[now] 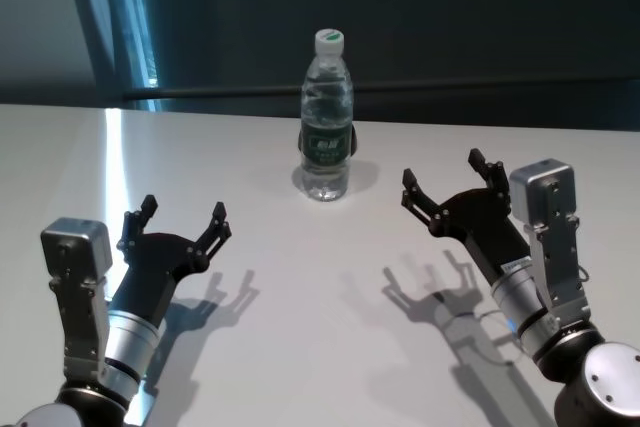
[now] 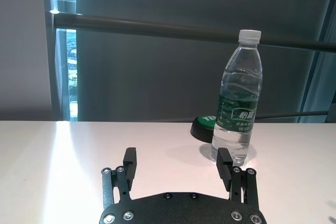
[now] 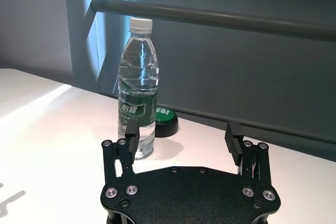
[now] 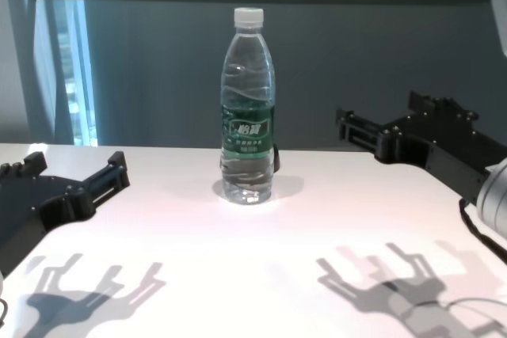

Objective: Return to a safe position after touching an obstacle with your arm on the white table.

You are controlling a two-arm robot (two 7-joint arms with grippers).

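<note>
- The obstacle (image 1: 327, 117) is a clear water bottle standing upright, near the far middle of the white counter (image 1: 300, 347). White cap on, dark green label around the waist.
- Contents: it looks full or close to it, clear water almost up to the shoulder. With the cap screwed on, I'd guess nothing spills even if it gets bumped, though a tall narrow bottle like that tips easily.
- There's a low dark round thing with a green top (image 3: 161, 119) just behind the bottle, on its far side, touching or nearly so. Could be a button or a lid, I can't really tell.
- The left gripper (image 1: 180, 224) sits on the near left of the bottle, well apart from it. Its jaws are spread wide with nothing between them.
- The right gripper (image 1: 448, 184) is on the near right of the bottle, a bit closer to it and raised higher off the counter, going by its shadow. Its jaws are also wide apart and hold nothing.
- Why like this? My read: both arms flank the bottle without contact, fingers pointing roughly toward it, which looks like a pulled-back neutral pose. The jaws being wide and bare fits a task about touching and retreating, not grabbing.
- Judging from this alone, neither arm touches the bottle, which stands straight. So the safe pose looks reached or close to it.
</note>
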